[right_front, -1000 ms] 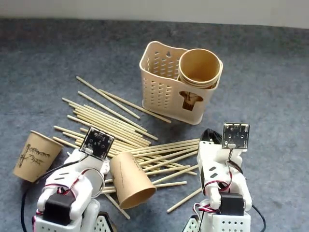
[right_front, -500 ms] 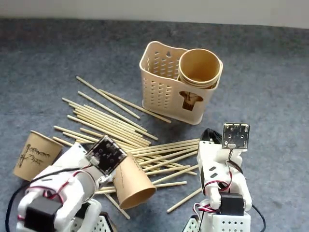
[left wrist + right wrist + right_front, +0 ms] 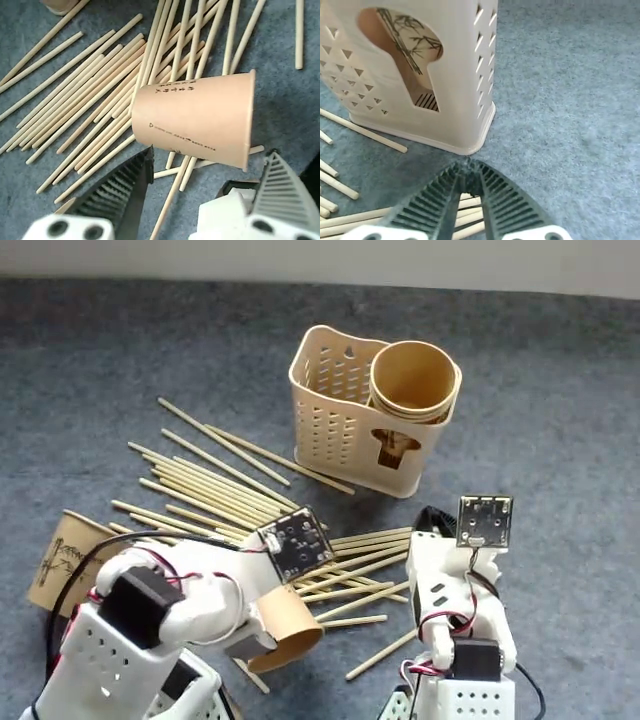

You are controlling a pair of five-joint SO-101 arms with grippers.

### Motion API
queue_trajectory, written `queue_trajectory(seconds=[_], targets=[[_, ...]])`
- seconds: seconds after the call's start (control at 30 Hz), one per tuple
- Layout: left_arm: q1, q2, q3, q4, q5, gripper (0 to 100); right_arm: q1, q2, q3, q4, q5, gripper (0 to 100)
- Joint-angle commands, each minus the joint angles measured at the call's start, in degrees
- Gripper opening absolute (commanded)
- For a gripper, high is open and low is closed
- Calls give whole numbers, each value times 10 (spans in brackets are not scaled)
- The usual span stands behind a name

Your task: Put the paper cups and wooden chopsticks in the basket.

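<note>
Brown paper cup (image 3: 192,117) lying on chopsticks (image 3: 85,95), left hand (image 3: 209,169) spread wide about it, apparently not touching, right hand (image 3: 468,167) pinched together beside basket (image 3: 465,75)

Left hand (image 3: 210,155) swung right, now spread wide above lying paper cup (image 3: 195,117).

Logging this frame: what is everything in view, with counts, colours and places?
basket: one, cream plastic, standing at the table's far middle.
stacked paper cups: nested, number unclear, tan, in the basket's right side.
lying paper cup: one, tan, on its side across chopsticks.
left paper cup: one, tan with dark print, near the table's left edge, partly behind an arm.
wooden chopsticks: many, pale, scattered flat beside the basket.
table cover: one, grey.
left gripper: open, over the lying paper cup.
right gripper: shut, near the basket's base.
</note>
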Motion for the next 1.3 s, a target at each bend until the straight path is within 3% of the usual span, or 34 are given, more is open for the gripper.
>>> queue_trajectory(seconds=[0.0,0.2,0.4,1.0,1.27], targets=[[70,7,-24,2,30,322,0,-9,14,-47,24,5],[79,7,67,-42,28,320,0,-9,15,-47,29,5],[56,7,67,-52,6,319,0,-9,15,-48,29,5],[-160,2,80,-140,-88,319,0,-9,15,-48,29,5],[-160,2,73,-142,-89,162,0,-9,15,-48,29,5]])
